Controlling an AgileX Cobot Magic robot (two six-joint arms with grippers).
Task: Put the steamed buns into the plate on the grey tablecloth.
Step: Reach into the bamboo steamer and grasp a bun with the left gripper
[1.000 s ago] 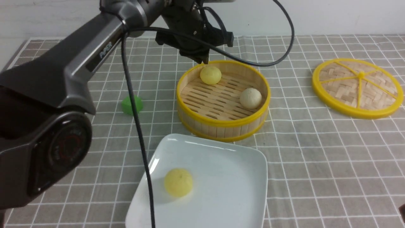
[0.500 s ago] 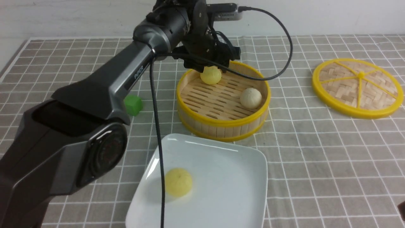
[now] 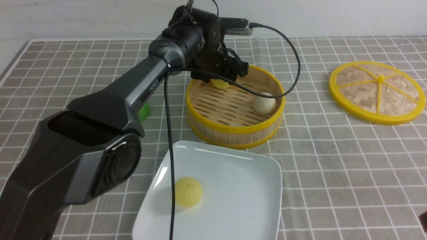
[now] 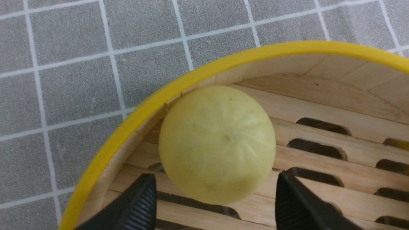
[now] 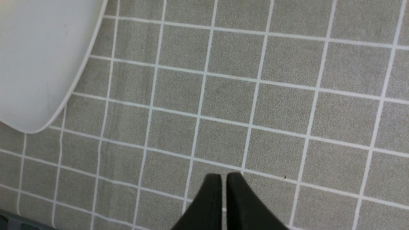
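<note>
Yellow bun (image 3: 188, 196) on one plate (image 3: 263, 166), second yellow bun (image 4: 217, 143) between spread left fingers (image 4: 140, 204), one beige bun (image 3: 264, 103), right fingers (image 5: 211, 201) together

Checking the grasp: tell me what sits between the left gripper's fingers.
Left wrist view: a yellow bun in the basket, flanked by the open left gripper.

The left arm's glossy dark-grey shell (image 3: 100, 110) is carrying white "PiPER" lettering (image 3: 153, 85) and a round black joint cap (image 3: 116, 165) — a black cable (image 3: 169, 140) is hanging beside it. The left claw (image 4: 215, 179) is showing black ribbed fingers (image 4: 140, 204); the right claw (image 5: 223, 176) — smooth black tapered ones.
</note>
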